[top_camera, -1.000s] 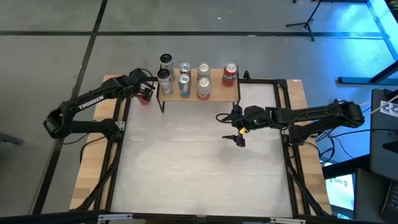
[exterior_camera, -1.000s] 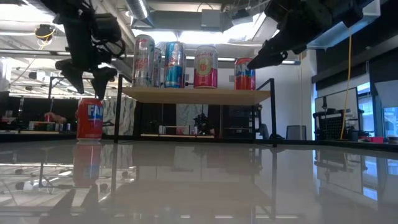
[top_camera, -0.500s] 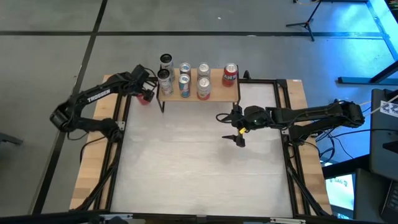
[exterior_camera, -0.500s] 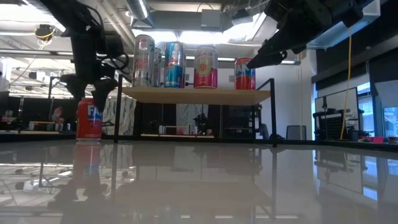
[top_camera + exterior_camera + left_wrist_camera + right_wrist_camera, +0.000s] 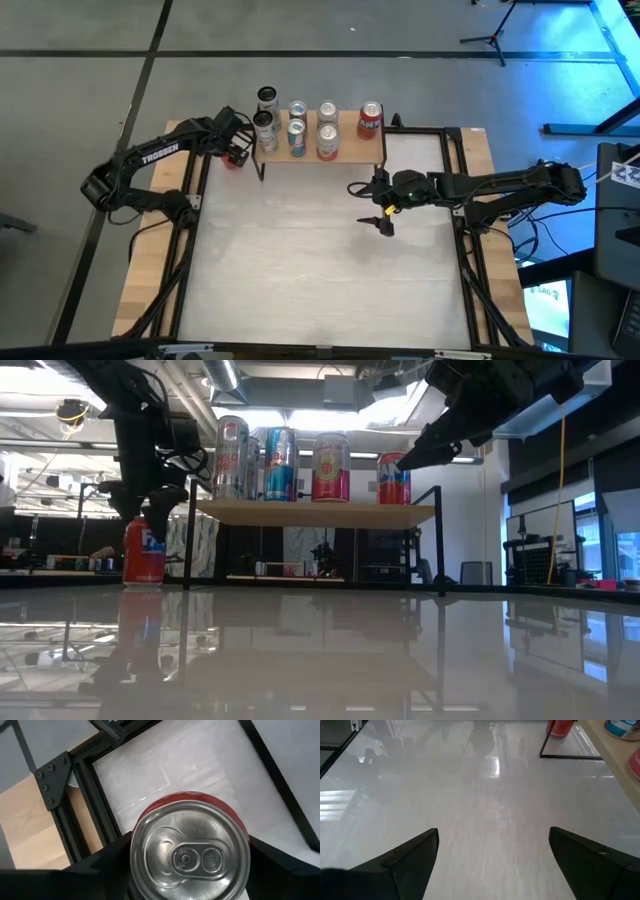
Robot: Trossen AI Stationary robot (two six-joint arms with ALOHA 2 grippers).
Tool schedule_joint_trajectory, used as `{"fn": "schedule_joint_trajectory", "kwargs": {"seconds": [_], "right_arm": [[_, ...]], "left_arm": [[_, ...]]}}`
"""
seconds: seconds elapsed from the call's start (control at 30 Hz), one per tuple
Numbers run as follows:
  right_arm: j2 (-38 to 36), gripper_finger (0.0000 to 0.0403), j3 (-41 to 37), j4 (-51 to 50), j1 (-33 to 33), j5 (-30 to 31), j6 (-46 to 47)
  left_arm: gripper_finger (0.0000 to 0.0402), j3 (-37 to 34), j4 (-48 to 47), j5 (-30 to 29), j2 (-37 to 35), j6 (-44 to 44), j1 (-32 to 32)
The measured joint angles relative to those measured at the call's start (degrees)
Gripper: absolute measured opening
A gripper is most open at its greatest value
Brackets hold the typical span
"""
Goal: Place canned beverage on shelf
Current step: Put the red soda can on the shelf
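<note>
A red can (image 5: 233, 157) stands upright on the table at the far left, just left of the shelf; it also shows in the low view (image 5: 143, 557). My left gripper (image 5: 146, 520) is partly closed around it, pointing down, one finger on each side of the can's silver top (image 5: 190, 851). Both fingers touch the can. The shelf (image 5: 350, 150), a light-wood board on thin black legs, carries several upright cans (image 5: 280, 463). My right gripper (image 5: 372, 207) is open and empty, above the table right of the middle.
One more can (image 5: 266, 97) shows at the shelf's far left corner. The shelf's black leg (image 5: 187, 550) stands close beside the red can. A black frame (image 5: 190, 230) and wooden edges border the pale tabletop (image 5: 320, 270), bare in front of the shelf.
My left gripper has come down over the red can, so that its fingers now reach past the can's top on both sides. The can has stayed upright in place.
</note>
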Motion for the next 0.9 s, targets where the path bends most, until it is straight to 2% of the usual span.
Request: {"fn": "schedule_joint_trajectory", "kwargs": {"seconds": [0.17, 0.4, 0.5, 0.67, 0.9], "right_arm": [[0.0, 0.0374, 0.0, 0.0, 0.0, 0.0, 1.34], [0.0, 0.0374, 0.0, 0.02, 0.0, 0.0, 1.43], [0.0, 0.0374, 0.0, -0.12, 0.0, 0.0, 1.47], [0.0, 0.0374, 0.0, -0.57, -0.02, 0.0, 1.16], [0.0, 0.0374, 0.02, 0.29, -0.04, 0.02, 1.1]], "left_arm": [[0.0275, -0.16, -3.98, -2.02, -2.29, -0.82, -2.95], [0.0281, -0.24, -11.07, -2.37, -9.63, -4.27, -9.46], [0.0281, -0.24, -13.62, 0.09, -13.15, -6.79, -13.58], [0.0281, -0.22, -14.15, 8.52, -17.57, -8.78, -20.96], [0.0282, -0.2, -12.91, 9.91, -19.08, -10.33, -34.28]]}}
